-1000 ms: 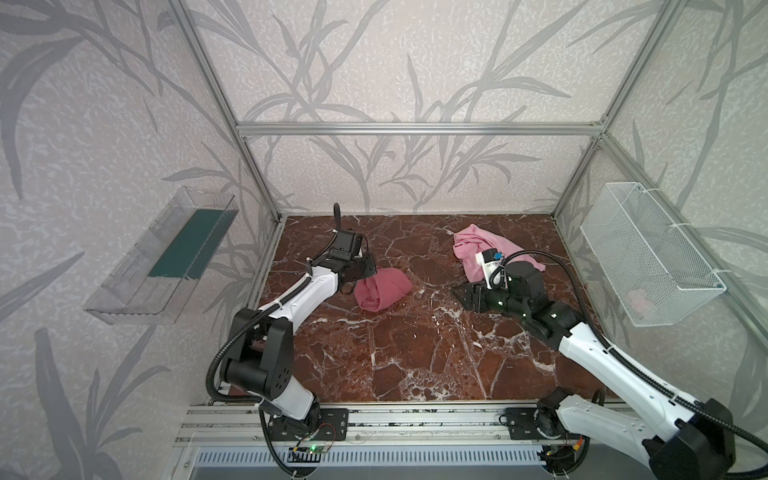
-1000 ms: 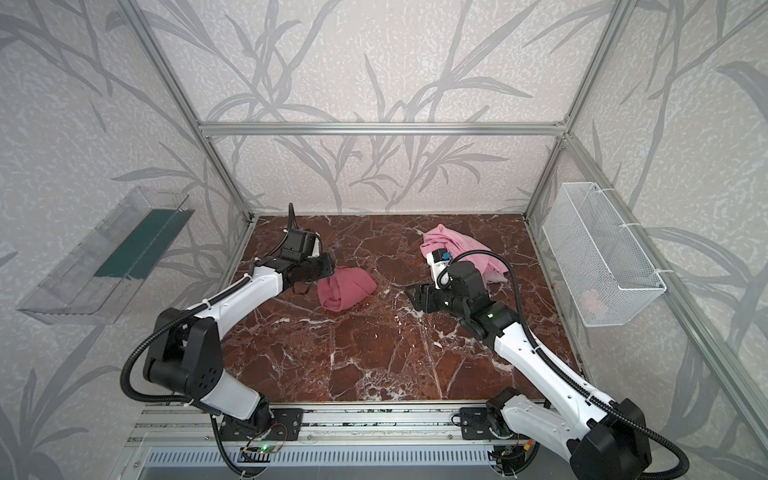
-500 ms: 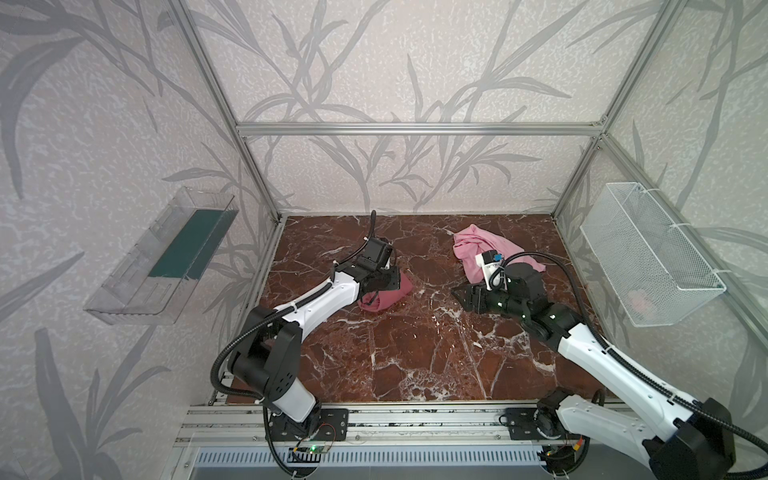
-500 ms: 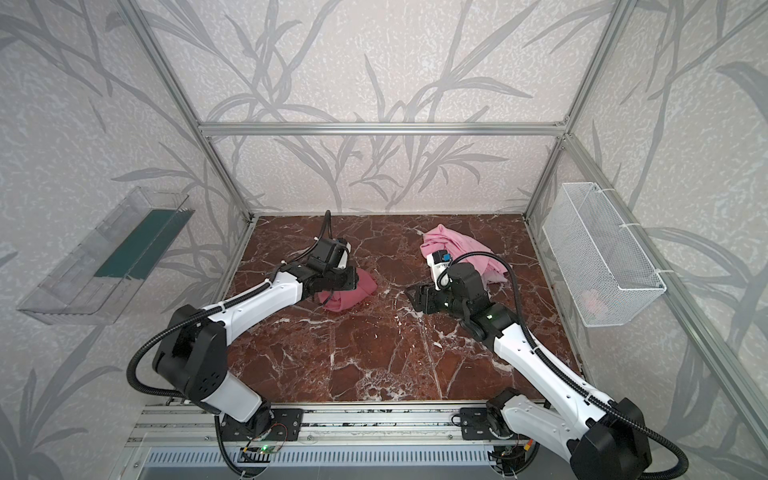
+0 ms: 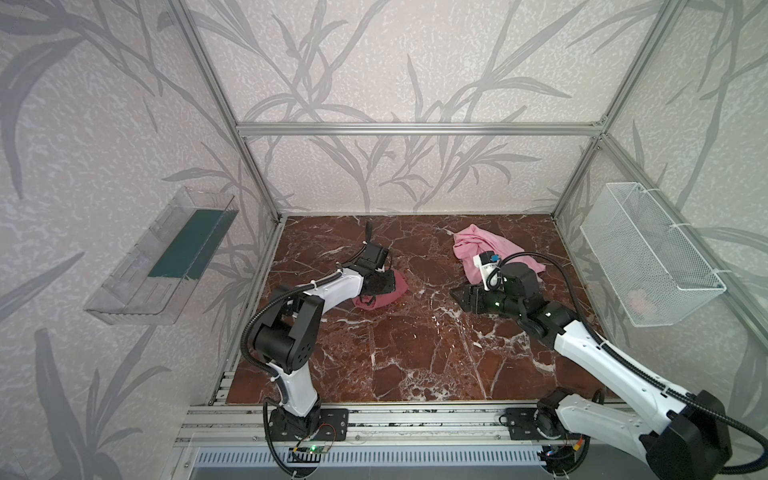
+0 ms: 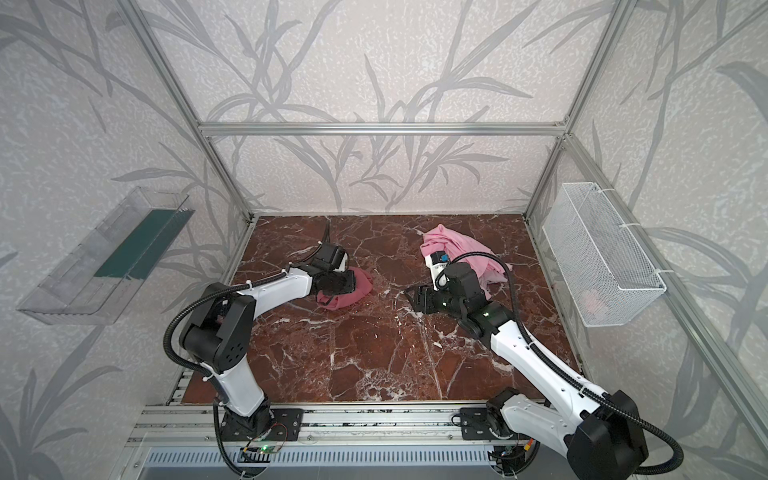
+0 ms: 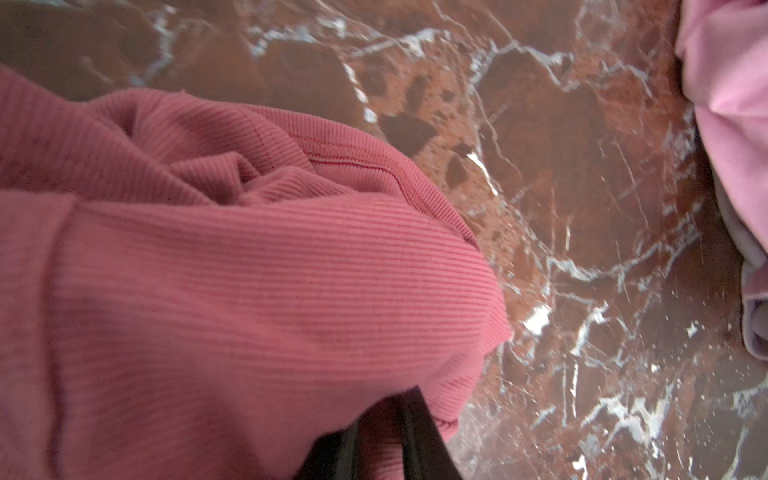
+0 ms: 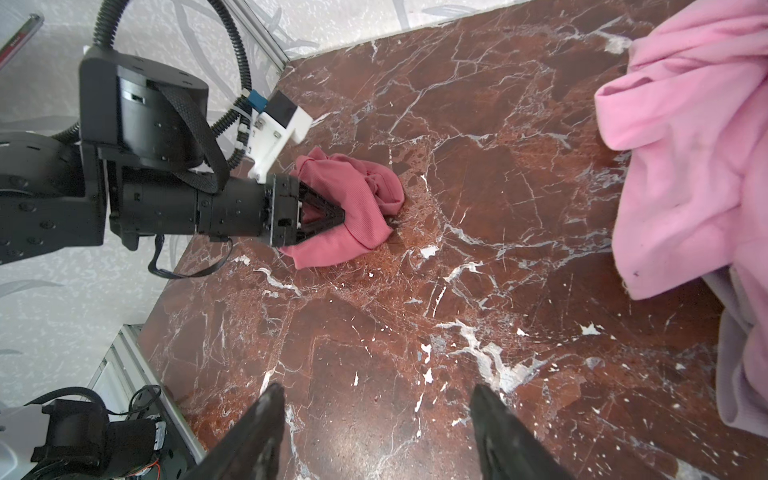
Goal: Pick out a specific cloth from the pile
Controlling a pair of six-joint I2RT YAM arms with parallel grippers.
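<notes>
Left end effector [image 8: 338,217] clamps the cloth [image 8: 365,199], well apart from the pile [image 8: 685,145]; right end effector [image 8: 376,392] gapes.

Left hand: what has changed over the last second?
The left hand swung from beside the cloth onto it and closed on a fold. The cloth itself lies where it was. The right hand, open, and the pile have not moved.
</notes>
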